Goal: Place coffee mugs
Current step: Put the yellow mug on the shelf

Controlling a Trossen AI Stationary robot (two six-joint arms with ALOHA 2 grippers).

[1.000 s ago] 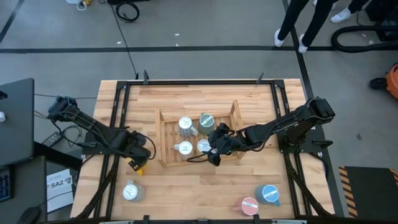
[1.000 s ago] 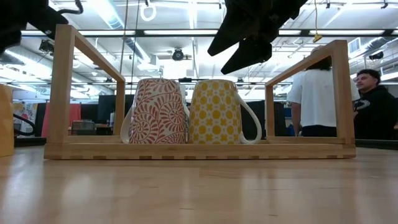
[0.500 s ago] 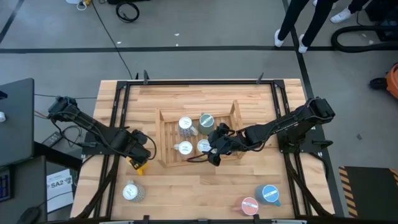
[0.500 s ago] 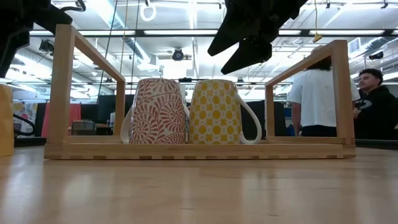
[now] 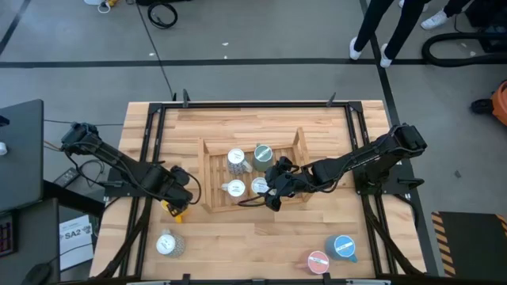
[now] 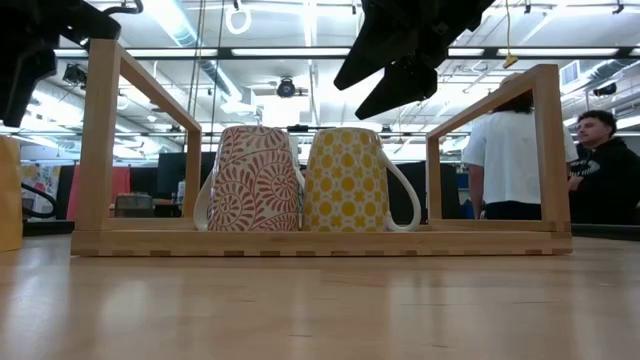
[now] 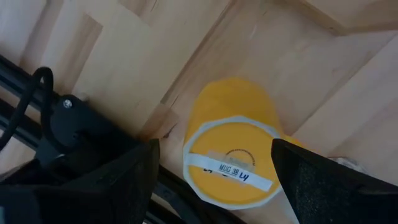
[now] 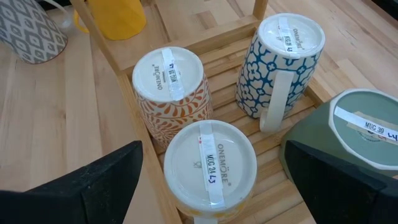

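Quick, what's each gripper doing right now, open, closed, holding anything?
Left gripper: open, holding nothing, over the yellow mug beside the rack.
Right gripper: open, holding nothing, over the mugs in the rack.

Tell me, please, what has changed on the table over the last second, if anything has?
Very little. In the low view the left arm's dark shape at the upper left shifted slightly; the left gripper is still open over the yellow mug. The right gripper stayed open above the four upturned mugs in the wooden rack. The grey, pink and blue mugs have not moved.
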